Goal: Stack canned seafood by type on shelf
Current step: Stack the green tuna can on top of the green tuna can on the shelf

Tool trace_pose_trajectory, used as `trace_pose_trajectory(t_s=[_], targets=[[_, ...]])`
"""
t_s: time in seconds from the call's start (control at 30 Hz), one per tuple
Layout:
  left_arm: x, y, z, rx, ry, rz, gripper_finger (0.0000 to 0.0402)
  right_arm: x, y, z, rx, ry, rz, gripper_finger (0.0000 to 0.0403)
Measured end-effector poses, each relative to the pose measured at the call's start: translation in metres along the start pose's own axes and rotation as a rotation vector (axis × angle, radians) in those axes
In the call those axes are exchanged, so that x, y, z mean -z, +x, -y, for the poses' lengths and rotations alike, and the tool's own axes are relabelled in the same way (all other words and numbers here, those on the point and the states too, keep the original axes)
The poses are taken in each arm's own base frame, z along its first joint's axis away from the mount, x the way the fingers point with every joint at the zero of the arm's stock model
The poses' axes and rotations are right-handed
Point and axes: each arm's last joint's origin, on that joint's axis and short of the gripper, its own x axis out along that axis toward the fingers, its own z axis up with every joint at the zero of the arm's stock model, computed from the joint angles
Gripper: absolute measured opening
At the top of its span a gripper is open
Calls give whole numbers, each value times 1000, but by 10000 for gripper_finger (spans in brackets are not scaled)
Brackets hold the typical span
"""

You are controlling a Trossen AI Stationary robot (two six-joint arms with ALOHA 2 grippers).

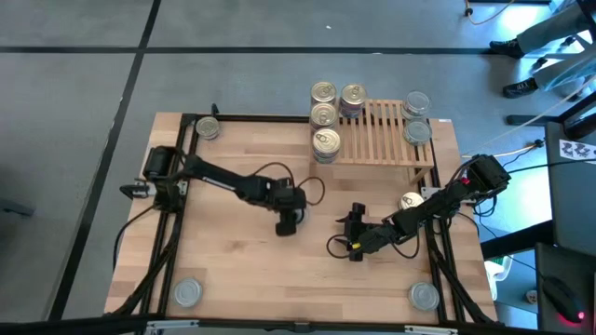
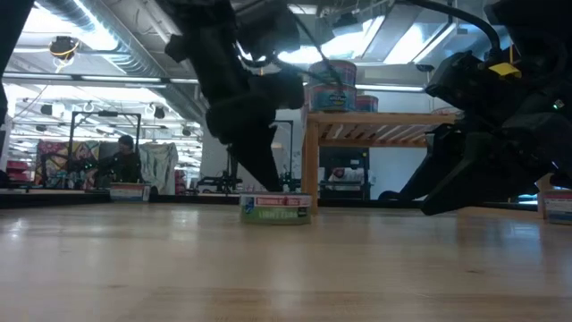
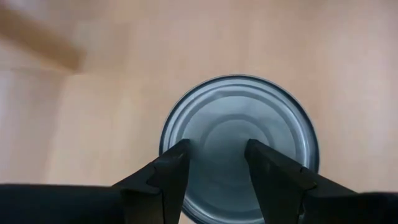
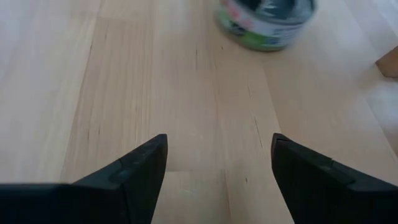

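Two arms work over the wooden table [image 1: 233,270]. At its middle, the left gripper [image 3: 216,163] hangs straight above a silver-topped can [image 3: 239,134], its fingers narrowly parted over the lid and not closed on it. From the low view that can [image 2: 275,207] stands flat on the table with a green and white label and a red band of writing too blurred to read; the high view hides it mostly under the gripper [image 1: 287,223].

Just right of it, the right gripper [image 1: 355,244] lies low over bare wood with its fingers wide apart, holding nothing. Its wrist view shows a green-labelled can [image 4: 266,18] ahead of the fingers.

Far and right of centre stands the shelf [image 1: 386,132]. Gold-topped cans [image 1: 323,116] cluster at its left end, silver ones [image 1: 416,104] at its right end. The low view adds what the overhead one cannot: cans [image 2: 332,85] sit stacked on the slats, labels unreadable.

Single cans rest at the table's far left corner [image 1: 208,128], near left corner [image 1: 188,293], near right corner [image 1: 425,296], and one gold-topped [image 1: 411,201] beside the right arm.
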Motion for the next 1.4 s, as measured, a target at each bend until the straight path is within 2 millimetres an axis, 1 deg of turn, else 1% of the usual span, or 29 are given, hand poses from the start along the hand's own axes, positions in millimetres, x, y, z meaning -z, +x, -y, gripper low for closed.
trace_pose_trajectory(t_s=[0.13, 0.3, 0.53, 0.63, 0.73, 0.87, 0.93, 1.1, 1.23, 1.3, 1.4], targets=[[-2, 2, 21, 57, 36, 50, 162, 0, 0, 0, -13, 2, 1, 275], [-4, 5, 38, 118, 63, 104, 162, 0, 0, -1, -20, 3, 0, 275], [-12, 24, 48, 180, 82, 226, 162, -1, 0, -1, -29, 8, 6, 275], [-16, 27, 49, 187, 81, 276, 162, -2, 0, -1, -30, 4, 10, 275], [-20, 19, 52, 194, 86, 282, 162, -3, -1, -1, -30, -12, 12, 275], [-33, -12, 57, 208, 112, 306, 162, -11, -1, -4, -67, -7, 24, 278], [-32, -21, 59, 210, 120, 300, 162, -19, 0, -6, -103, -11, 36, 288], [-21, -16, 64, 207, 151, 278, 162, -41, 0, -13, -142, -62, 92, 334], [-10, -4, 65, 212, 160, 311, 162, -48, 4, -18, -160, -181, 106, 363], [-10, 0, 65, 216, 165, 374, 162, -49, 8, -21, -159, -220, 106, 369], [-9, 6, 66, 207, 203, 389, 162, -49, 16, -23, -152, -257, 95, 371]])
